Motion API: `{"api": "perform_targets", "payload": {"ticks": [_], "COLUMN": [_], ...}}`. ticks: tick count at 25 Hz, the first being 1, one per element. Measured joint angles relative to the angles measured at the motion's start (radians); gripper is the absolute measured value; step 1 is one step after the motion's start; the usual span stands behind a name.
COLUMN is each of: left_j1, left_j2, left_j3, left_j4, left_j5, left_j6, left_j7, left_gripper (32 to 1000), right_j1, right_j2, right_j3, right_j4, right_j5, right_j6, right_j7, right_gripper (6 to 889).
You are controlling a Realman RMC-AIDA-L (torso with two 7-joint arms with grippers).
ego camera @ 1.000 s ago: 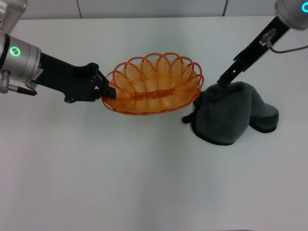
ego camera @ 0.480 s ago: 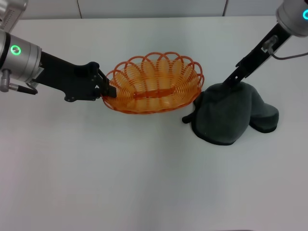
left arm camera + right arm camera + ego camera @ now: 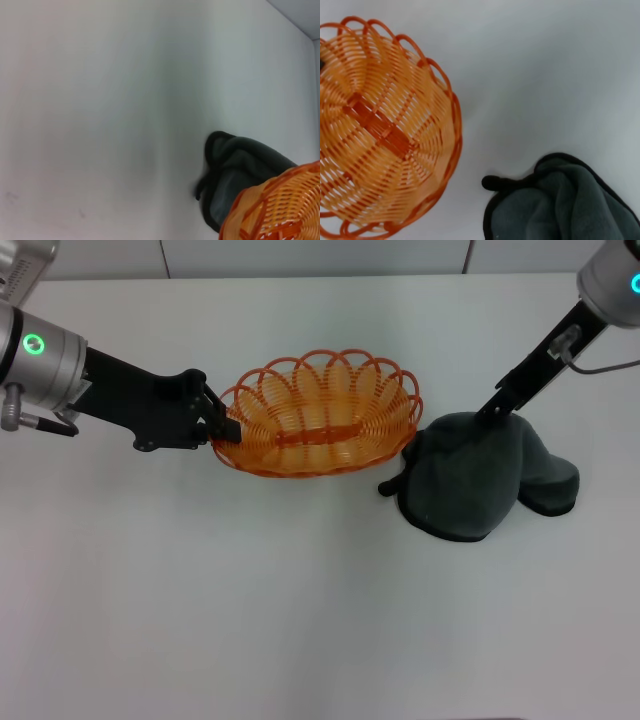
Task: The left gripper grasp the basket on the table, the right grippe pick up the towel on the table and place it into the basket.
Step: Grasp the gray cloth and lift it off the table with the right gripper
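The orange wire basket [image 3: 300, 400] is held up above the white table [image 3: 300, 600] near the centre. My left gripper [image 3: 222, 430] is shut on the rim at the basket's left end. The dark grey towel [image 3: 470, 475] lies bunched just right of the basket, with one corner poking toward it. My right gripper [image 3: 490, 412] comes down from the upper right, its tip at the towel's far top edge. The right wrist view shows the basket [image 3: 380, 135] and part of the towel [image 3: 565, 200]. In the left wrist view, the basket's rim [image 3: 280, 210] partly covers the towel [image 3: 240, 165].
White table surface stretches in front of the basket and towel. A pale wall or panel [image 3: 300, 255] runs along the table's far edge.
My right gripper has slid to the right along the towel's top edge. The towel, the basket and the left arm have stayed still.
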Motion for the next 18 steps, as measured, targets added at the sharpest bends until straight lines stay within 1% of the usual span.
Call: {"api": "perform_targets", "payload": {"ticks": [6, 10, 13, 16, 18], "left_j1": [-0.002, -0.002, -0.001, -0.001, 0.0], "left_j2": [0.0, 0.0, 0.0, -0.0001, -0.0006], "left_j3": [0.002, 0.002, 0.001, 0.002, 0.002], "left_j4": [0.0, 0.001, 0.0, 0.0, 0.0], "left_j5": [0.002, 0.002, 0.002, 0.002, 0.002], "left_j6": [-0.007, -0.01, -0.011, -0.012, -0.013], "left_j7": [0.002, 0.001, 0.002, 0.004, 0.004], "left_gripper": [99, 99, 99, 99, 99], "right_j1": [-0.002, -0.011, -0.021, -0.032, -0.034], "right_j2": [-0.002, 0.0, 0.004, 0.008, 0.009], "right_j3": [-0.003, -0.008, -0.026, -0.054, -0.059], "right_j4": [0.059, 0.084, 0.094, 0.101, 0.12], "right_j5": [-0.001, -0.002, -0.003, -0.003, -0.003], "right_j6": [0.061, 0.101, 0.138, 0.172, 0.196], "right_j7": [-0.017, -0.03, -0.032, -0.032, -0.035], "right_gripper": [848, 848, 848, 848, 848]}}
